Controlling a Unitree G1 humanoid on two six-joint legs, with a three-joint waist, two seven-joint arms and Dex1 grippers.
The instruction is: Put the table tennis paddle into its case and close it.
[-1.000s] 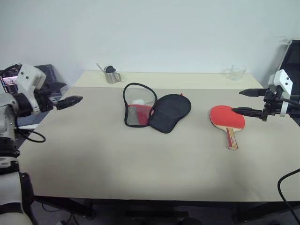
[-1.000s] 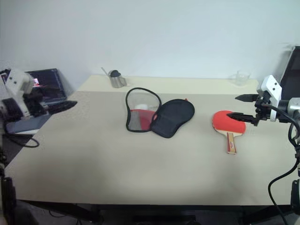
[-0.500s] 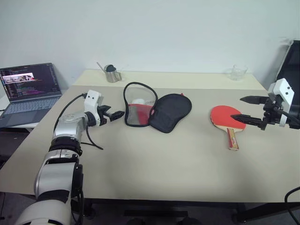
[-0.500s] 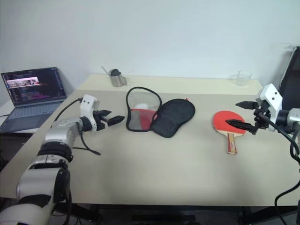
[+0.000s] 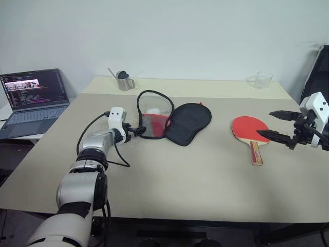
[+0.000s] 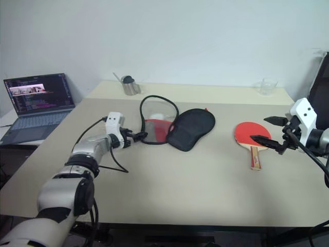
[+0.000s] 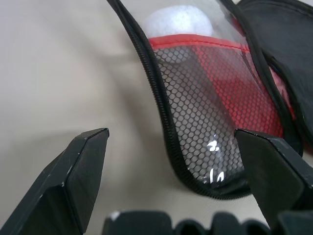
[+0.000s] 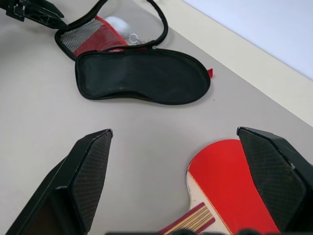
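Observation:
The table tennis paddle (image 5: 250, 129) lies red face up on the right of the table, handle toward me. The case (image 5: 187, 123) lies open mid-table: a black half flat, a see-through half (image 5: 153, 110) with red band and mesh raised beside it, something white and round inside. My left gripper (image 5: 140, 129) is open, low over the table at the mesh end of the case (image 7: 210, 122), whose zip edge lies between its fingers (image 7: 73, 181). My right gripper (image 5: 264, 124) is open and hangs just right of the paddle (image 8: 230, 186), above the table.
A laptop (image 5: 33, 90) stands open on a side surface at the left. A metal cup (image 5: 122, 81) and a clear glass (image 5: 262, 80) sit on the far table strip. A black chair back (image 5: 318, 72) is at the right edge.
My left arm swung in from the left edge, sank to the table and reached the case's mesh end. My right gripper drew back a little from over the paddle face.

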